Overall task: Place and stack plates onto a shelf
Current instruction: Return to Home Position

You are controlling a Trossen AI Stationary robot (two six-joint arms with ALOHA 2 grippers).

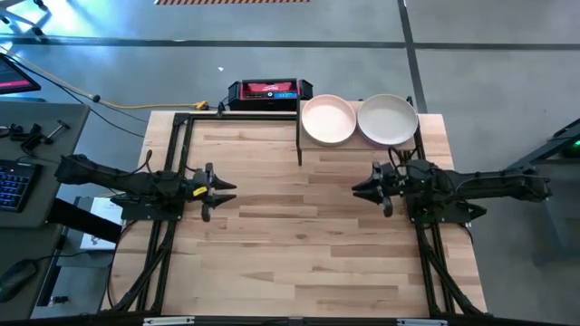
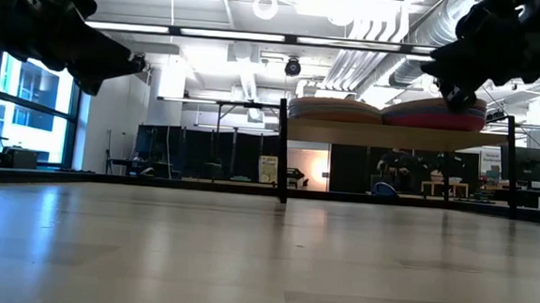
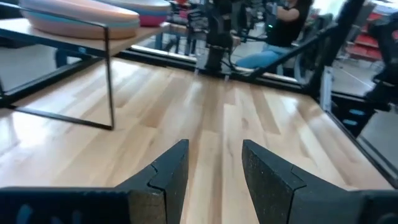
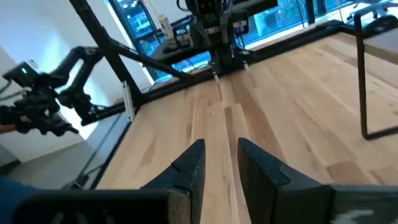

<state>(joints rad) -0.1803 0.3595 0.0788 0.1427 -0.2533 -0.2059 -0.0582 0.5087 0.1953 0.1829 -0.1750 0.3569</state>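
High view shows the shelf (image 1: pixel 358 143) at the far edge of the tabletop (image 1: pixel 299 263), on the right arm's side. On it stand 2 stacks of plates side by side: the stack nearer to the table's middle has a peach-pink plate (image 1: pixel 328 119) on top, the outer stack a cream plate (image 1: pixel 388 119). No plate lies on the tabletop, so I judge the stacking finished, with only the retreat of the arms left. The right gripper (image 1: pixel 356 188) hangs in front of the shelf's front edge, near it but apart, and points across the table toward the left gripper (image 1: pixel 233 188), which points back at it from well away from the shelf. So the shelf lies to the side of the right gripper, not ahead of it, and the right arm is clearly the nearer of the 2. In the low view this gripper shows in front of the outer stack at about the height of the board, so I think its way back should lead away from the shelf. Both grippers are empty: in the left wrist view the fingers (image 3: pixel 165 177) stand parted with bare wood between them, and in the right wrist view the fingers (image 4: pixel 189 168) leave a narrower gap, also holding nothing.
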